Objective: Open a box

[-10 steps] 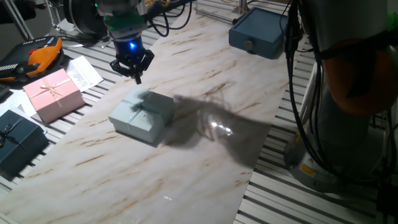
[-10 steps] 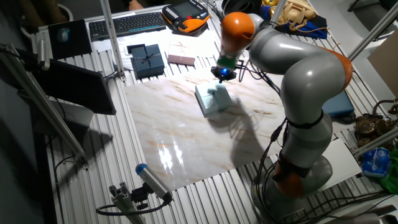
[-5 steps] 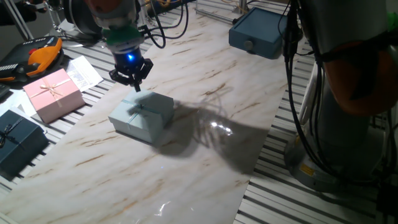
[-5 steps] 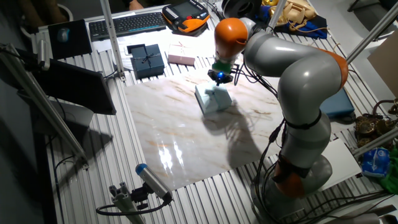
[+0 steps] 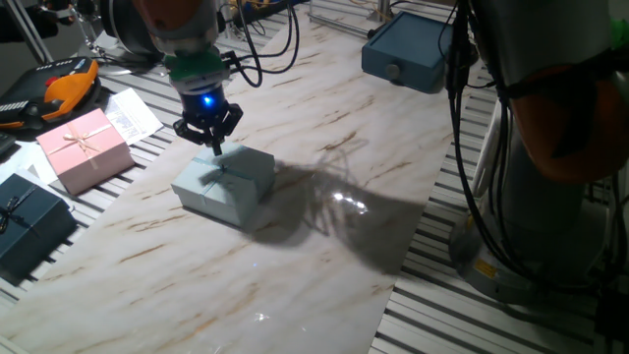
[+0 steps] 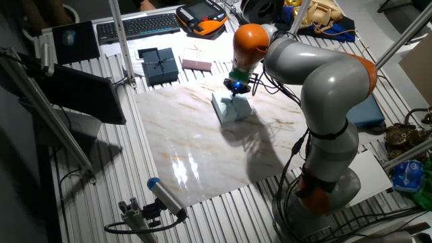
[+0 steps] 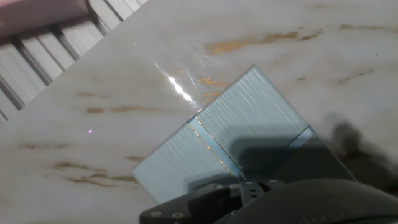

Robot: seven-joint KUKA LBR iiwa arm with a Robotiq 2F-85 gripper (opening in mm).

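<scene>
Pale blue box (image 5: 225, 185) near the middle of the marble table (image 5: 324, 256), lid on, thin ribbon crossing the ribbed top. Gripper (image 5: 209, 138) poised just over the box's far edge, blue light lit above the fingers; fingers shut, but whether touching the lid cannot be told. Pink box (image 5: 84, 147) and navy box (image 5: 29, 226) close together to the side, on the slatted bench.
</scene>
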